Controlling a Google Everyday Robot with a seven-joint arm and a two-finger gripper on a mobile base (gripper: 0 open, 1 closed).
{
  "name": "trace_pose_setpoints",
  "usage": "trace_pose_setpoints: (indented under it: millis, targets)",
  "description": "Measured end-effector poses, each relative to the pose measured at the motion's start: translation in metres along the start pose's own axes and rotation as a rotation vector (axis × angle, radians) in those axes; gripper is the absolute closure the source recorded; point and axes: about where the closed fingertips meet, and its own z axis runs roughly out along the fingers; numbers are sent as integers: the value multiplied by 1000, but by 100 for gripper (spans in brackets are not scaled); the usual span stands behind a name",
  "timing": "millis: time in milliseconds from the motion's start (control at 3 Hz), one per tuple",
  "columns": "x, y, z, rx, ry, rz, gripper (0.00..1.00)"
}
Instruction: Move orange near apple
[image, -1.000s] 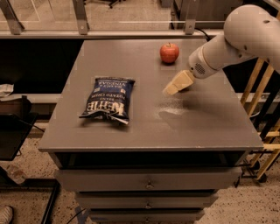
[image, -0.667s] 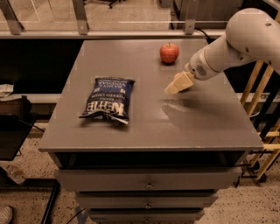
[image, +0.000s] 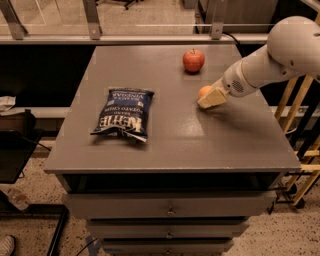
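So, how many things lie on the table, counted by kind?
Fruit: 2, the apple and the orange
Snacks: 1, the chip bag
Total: 3
The pincer is at the orange, on the right part of the table.

Hand (image: 210, 98) at centre-right of the table (image: 170, 145), orange (image: 203, 91) touching its 11 o'clock side. Bare table between orange and apple (image: 193, 60), toward 12 o'clock. Chip bag (image: 123, 112) lies at 9 o'clock, well apart.
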Motion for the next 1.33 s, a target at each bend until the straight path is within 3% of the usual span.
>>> trace_pose_setpoints:
  millis: [333,667,1000,1333]
  targets:
    - [3,-16,-31,64,-29,-5,96]
    - [11,-35,-67,129,-54,5,100]
    - [11,-35,-67,129,-54,5,100]
    - [4,-51,-59,155,-87,33,100]
